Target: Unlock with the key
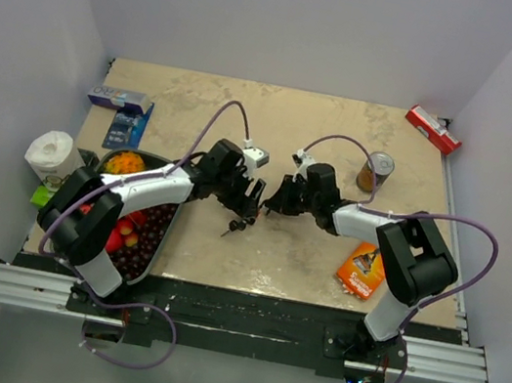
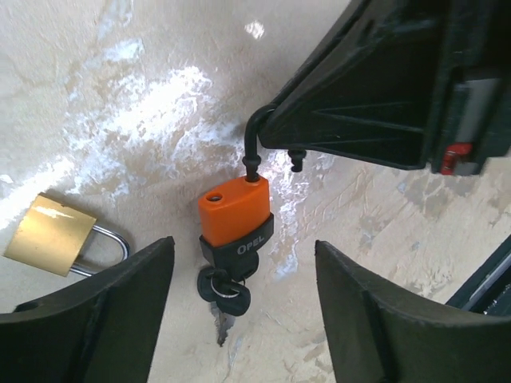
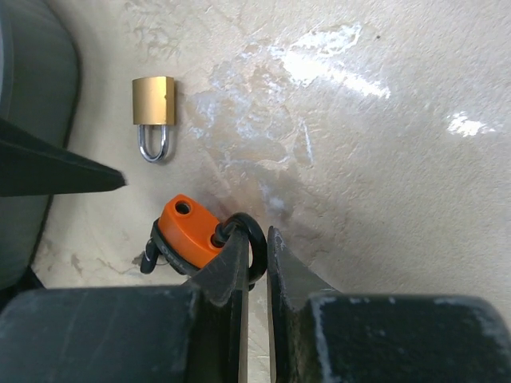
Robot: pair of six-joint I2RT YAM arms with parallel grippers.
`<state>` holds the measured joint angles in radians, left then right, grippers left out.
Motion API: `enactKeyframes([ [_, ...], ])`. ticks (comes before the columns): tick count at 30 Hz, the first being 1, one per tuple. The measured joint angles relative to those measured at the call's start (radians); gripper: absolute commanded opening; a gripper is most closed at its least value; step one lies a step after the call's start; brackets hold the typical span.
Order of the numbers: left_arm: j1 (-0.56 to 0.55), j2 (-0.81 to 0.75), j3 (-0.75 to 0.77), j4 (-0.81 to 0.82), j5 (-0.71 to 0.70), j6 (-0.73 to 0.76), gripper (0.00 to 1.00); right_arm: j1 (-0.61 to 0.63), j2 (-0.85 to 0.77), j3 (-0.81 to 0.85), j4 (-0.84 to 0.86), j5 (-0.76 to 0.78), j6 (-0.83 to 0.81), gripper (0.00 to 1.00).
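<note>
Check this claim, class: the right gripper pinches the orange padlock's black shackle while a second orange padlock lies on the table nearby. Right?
One detail is wrong: the second padlock is brass-coloured, not orange, as the right wrist view shows. The right gripper does pinch the black shackle of the orange padlock.

Left side: the fingers of your left gripper stand spread wide. The lane between them holds only the key and the orange padlock. The right gripper, pinched on the shackle, blocks the far end. The brass padlock lies just outside one finger. The fruit bowl hems your left arm, and the snack packet and can flank the right.
</note>
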<state>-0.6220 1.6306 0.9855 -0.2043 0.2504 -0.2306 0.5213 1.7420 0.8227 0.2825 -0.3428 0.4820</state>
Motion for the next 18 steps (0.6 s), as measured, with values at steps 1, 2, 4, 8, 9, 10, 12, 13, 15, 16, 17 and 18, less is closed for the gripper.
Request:
enactKeyframes([
  [1, 0.000, -0.013, 0.000, 0.000, 0.000, 0.005, 0.79, 0.000, 0.000, 0.008, -0.014, 0.010, -0.009, 0.01],
  [2, 0.000, -0.031, 0.000, 0.001, -0.001, 0.007, 0.83, 0.000, 0.000, 0.018, -0.031, 0.018, -0.016, 0.02],
  [4, 0.000, -0.063, 0.000, 0.003, -0.004, 0.009, 0.85, 0.000, 0.004, 0.040, -0.059, 0.043, -0.033, 0.09],
  [8, 0.001, -0.139, -0.002, 0.013, -0.029, 0.012, 0.88, 0.000, 0.022, 0.095, -0.110, 0.101, -0.065, 0.25],
  [9, 0.003, -0.158, -0.002, 0.015, -0.037, 0.014, 0.89, 0.000, 0.028, 0.104, -0.116, 0.122, -0.078, 0.30],
  [10, 0.005, -0.174, -0.002, 0.017, -0.045, 0.014, 0.89, -0.001, 0.036, 0.110, -0.124, 0.144, -0.090, 0.32],
  [12, 0.008, -0.201, -0.003, 0.024, -0.059, 0.014, 0.89, -0.002, 0.050, 0.115, -0.140, 0.171, -0.102, 0.39],
  [13, 0.010, -0.212, -0.005, 0.027, -0.066, 0.015, 0.89, -0.004, 0.058, 0.117, -0.149, 0.181, -0.106, 0.42],
  [15, 0.013, -0.228, -0.011, 0.031, -0.076, 0.015, 0.89, -0.006, 0.066, 0.126, -0.160, 0.200, -0.111, 0.48],
  [16, 0.013, -0.232, -0.014, 0.031, -0.080, 0.015, 0.89, -0.005, 0.069, 0.138, -0.166, 0.219, -0.115, 0.51],
  [17, 0.013, -0.234, -0.017, 0.031, -0.083, 0.015, 0.89, -0.006, 0.070, 0.144, -0.170, 0.225, -0.116, 0.53],
  [18, 0.013, -0.235, -0.018, 0.031, -0.084, 0.015, 0.89, -0.006, 0.071, 0.150, -0.174, 0.238, -0.119, 0.57],
])
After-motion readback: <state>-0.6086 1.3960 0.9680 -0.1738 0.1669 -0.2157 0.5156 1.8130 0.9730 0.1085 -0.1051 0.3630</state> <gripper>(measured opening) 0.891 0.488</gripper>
